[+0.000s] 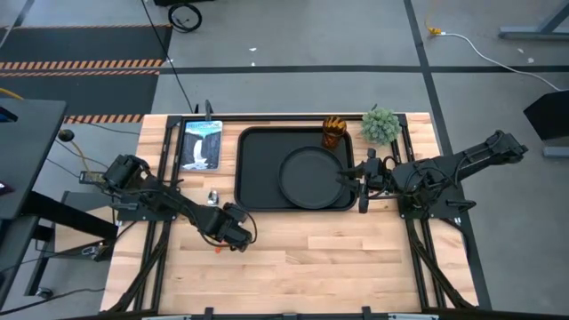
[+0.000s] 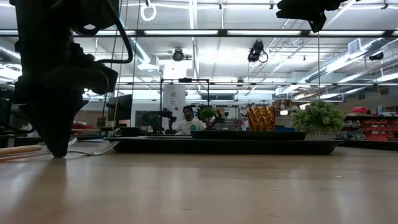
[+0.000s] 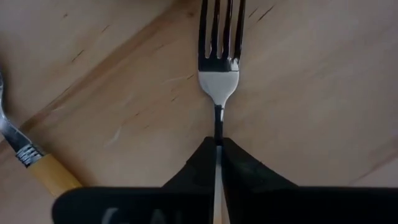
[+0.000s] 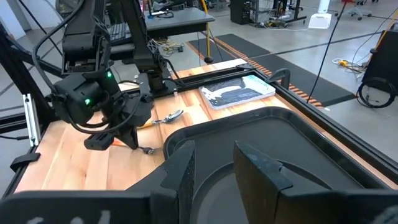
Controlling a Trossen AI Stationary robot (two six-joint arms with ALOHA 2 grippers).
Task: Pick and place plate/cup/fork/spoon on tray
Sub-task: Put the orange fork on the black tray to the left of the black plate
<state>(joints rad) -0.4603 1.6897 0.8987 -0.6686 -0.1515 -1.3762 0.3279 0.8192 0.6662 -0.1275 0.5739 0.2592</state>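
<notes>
The silver fork (image 3: 219, 81) lies on the wood table in front of the tray's left part, and my left gripper (image 3: 218, 142) is shut on it, down at the table top (image 2: 57, 152). The orange-handled spoon (image 3: 43, 168) lies right beside it, its head (image 1: 212, 197) toward the tray. The black plate (image 1: 307, 178) rests flat in the black tray (image 1: 253, 169). The amber cup (image 1: 333, 132) stands in the tray's far right corner. My right gripper (image 4: 214, 158) is open and empty, held above the plate's right rim. My left gripper pinches the fork's thin handle (image 3: 218, 121) just behind the neck, between its two fingers. The fingers come from above, pointing down. The fork's head points away from the gripper, flat and close to the wood; I cannot tell whether it is lifted.
A small green potted plant (image 1: 380, 124) stands just past the tray's far right corner. A flat picture book (image 1: 202, 144) lies left of the tray. Bare wood fills the table's near half. A person sits far off in the room (image 2: 186, 121).
</notes>
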